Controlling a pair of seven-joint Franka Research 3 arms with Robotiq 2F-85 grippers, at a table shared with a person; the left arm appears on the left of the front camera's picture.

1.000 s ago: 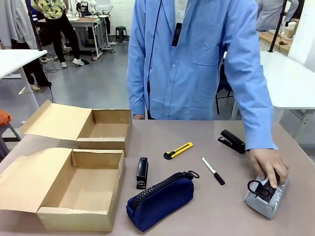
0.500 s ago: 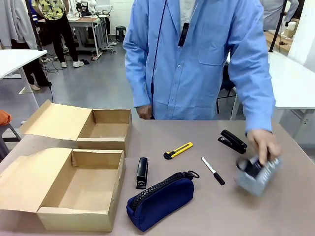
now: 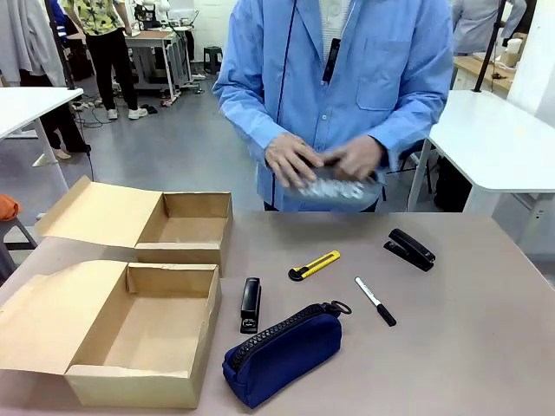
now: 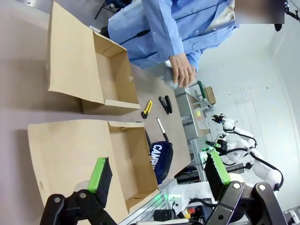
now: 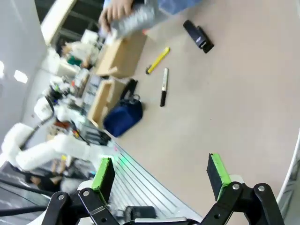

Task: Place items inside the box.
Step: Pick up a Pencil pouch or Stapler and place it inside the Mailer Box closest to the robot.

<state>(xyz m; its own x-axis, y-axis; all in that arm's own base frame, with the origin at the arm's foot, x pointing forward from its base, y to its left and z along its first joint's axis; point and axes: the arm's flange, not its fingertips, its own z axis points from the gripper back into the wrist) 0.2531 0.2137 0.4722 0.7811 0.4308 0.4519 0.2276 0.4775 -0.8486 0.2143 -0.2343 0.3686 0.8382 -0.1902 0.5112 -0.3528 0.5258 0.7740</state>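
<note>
Two open cardboard boxes sit at the table's left, a near one (image 3: 143,334) and a far one (image 3: 182,227), both with nothing inside. The items lie loose on the table: a navy zip pouch (image 3: 282,351), a black stapler (image 3: 251,304) beside the near box, a yellow-black utility knife (image 3: 314,265), a white marker (image 3: 375,302) and a second black stapler (image 3: 410,249). My left gripper (image 4: 158,171) hangs open high beside the near box (image 4: 93,154). My right gripper (image 5: 161,172) is open above bare table, far from the marker (image 5: 163,86) and stapler (image 5: 198,35).
The person stands at the far edge holding a grey pouch (image 3: 334,184) in both hands at waist height. The table's near right part is free. White tables and other people stand in the background.
The person picked the grey pouch up from the table's right side and brought it to waist height, now in both hands. The items and boxes have stayed put.
</note>
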